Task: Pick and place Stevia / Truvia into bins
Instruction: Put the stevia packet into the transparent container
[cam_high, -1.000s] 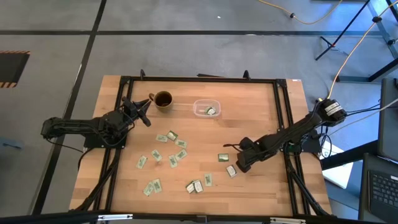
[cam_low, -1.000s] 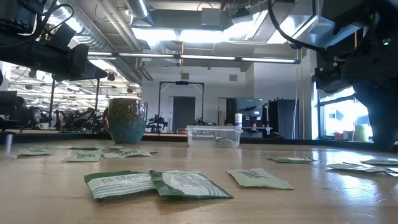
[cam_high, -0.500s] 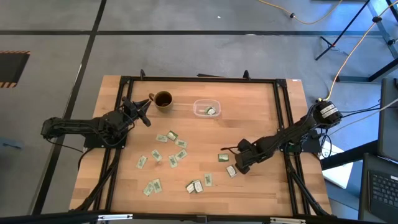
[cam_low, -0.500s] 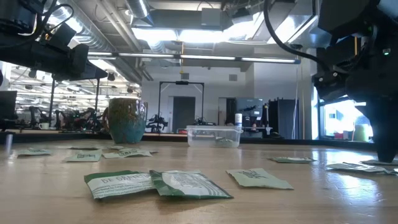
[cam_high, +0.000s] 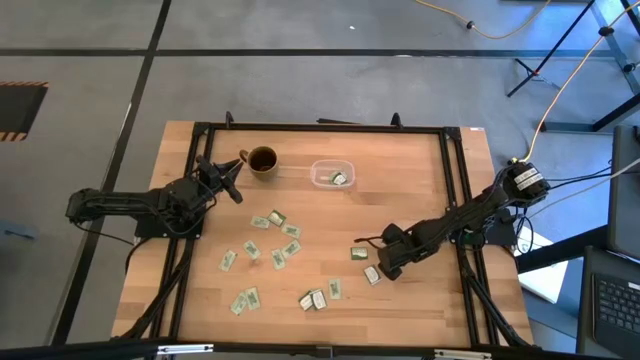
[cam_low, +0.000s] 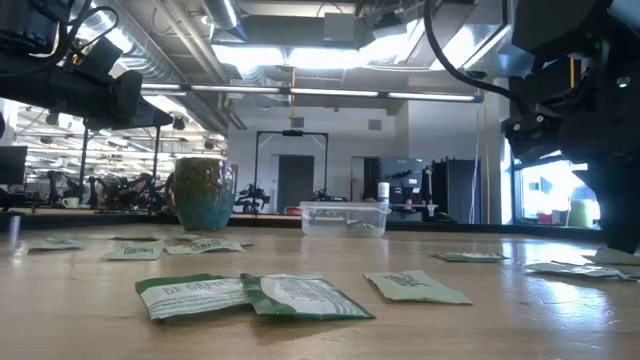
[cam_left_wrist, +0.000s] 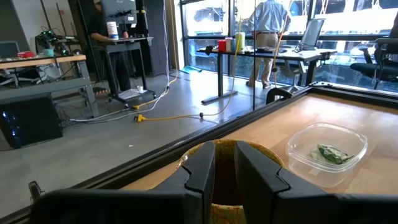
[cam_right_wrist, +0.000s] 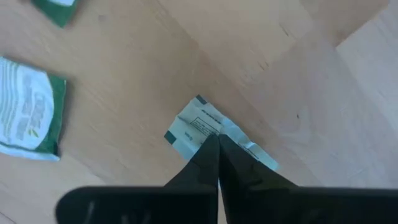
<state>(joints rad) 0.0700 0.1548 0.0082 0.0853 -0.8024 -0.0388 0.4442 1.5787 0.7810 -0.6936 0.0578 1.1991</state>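
Observation:
Several pale green and white Stevia sachets (cam_high: 283, 240) lie flat across the middle and near part of the wooden table. One sachet (cam_high: 339, 179) lies inside the clear plastic bin (cam_high: 333, 174) near the far edge. My right gripper (cam_high: 377, 270) is low over the table's right half, shut with its tips on one sachet (cam_right_wrist: 202, 124). My left gripper (cam_high: 232, 172) waits at the far left beside the brown mug (cam_high: 262, 160), its fingers (cam_left_wrist: 205, 165) a little apart and holding nothing. My right gripper (cam_right_wrist: 215, 140) comes down almost straight from above, and its shut fingertips meet on the white sachet near its middle (cam_right_wrist: 208, 129). The sachet lies flat on the table with both ends showing past the fingers. The fingers hide whether paper is pinched between them.
The mug (cam_low: 204, 193) stands left of the bin (cam_low: 343, 218). Other sachets lie close to the right gripper (cam_high: 358, 253), (cam_right_wrist: 28, 109), and a pair sits near the front edge (cam_high: 314, 298). Black frame rails run along the table's edges (cam_high: 455, 180). People stand in the room beyond.
My right gripper has closed its fingers on a sachet. The sachets and the left arm have stayed where they were.

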